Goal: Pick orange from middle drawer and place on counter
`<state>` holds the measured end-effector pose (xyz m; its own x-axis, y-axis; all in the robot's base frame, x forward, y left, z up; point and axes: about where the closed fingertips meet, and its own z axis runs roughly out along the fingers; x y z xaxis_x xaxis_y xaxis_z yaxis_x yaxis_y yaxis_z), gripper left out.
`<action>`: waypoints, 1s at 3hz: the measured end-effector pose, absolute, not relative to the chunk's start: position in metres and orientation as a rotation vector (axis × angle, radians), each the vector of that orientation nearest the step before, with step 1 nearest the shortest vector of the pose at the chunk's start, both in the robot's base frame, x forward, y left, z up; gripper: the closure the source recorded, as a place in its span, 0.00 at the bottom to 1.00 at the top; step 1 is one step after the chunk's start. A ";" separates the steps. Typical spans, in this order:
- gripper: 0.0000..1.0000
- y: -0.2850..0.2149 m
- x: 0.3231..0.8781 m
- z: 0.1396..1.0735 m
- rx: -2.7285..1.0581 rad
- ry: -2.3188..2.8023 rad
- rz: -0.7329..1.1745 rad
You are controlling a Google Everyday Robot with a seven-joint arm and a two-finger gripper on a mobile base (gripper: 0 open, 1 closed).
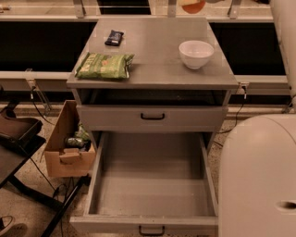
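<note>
The orange [194,8] shows only in part at the very top edge of the camera view, in the air above the counter's [157,53] far edge. My gripper [198,2] is up there, shut on the orange, mostly cut off by the frame edge. The middle drawer [155,187] is pulled wide open below, its plain grey floor bare, with a small dark handle [151,229] on its front.
A white bowl [196,53] stands on the counter at the right. A green chip bag [104,65] and a small dark packet [114,37] lie at the left. The shallower drawer [152,118] above is shut. A cardboard box [67,150] stands left; my white body [259,180] is at the right.
</note>
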<state>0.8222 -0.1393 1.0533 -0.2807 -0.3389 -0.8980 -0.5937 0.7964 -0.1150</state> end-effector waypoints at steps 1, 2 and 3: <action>1.00 -0.097 0.854 1.046 -0.675 1.822 0.317; 1.00 -0.065 0.885 1.024 -0.648 1.789 0.350; 1.00 -0.046 0.913 0.982 -0.628 1.832 0.361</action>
<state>0.9134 -0.0462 0.9815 -0.2477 -0.2432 -0.9378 -0.5804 0.8123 -0.0574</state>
